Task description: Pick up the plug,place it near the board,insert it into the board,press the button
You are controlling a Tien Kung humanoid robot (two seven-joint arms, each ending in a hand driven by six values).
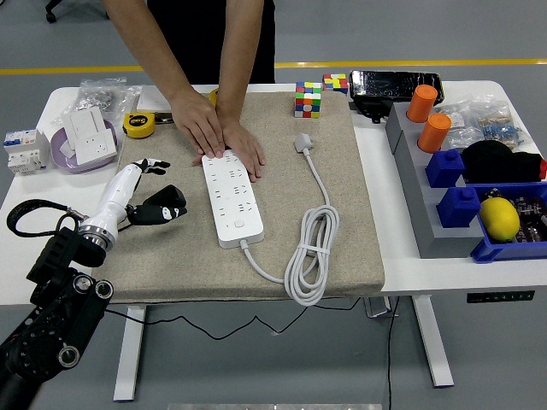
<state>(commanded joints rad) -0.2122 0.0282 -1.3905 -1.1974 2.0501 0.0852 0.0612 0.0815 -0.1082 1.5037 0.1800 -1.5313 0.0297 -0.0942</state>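
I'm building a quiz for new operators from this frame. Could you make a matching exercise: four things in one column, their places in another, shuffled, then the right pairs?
Things:
1. white power strip
2. white plug on its cable
3. yellow lemon
4. yellow tape measure

Places:
A. in a blue bin at the table's right edge
B. on the beige mat, far end under a person's hands
C. on the mat near its left edge, beyond the robot's left hand
D. on the mat, near the coloured puzzle cube

Pairs: 1-B, 2-D, 3-A, 4-C
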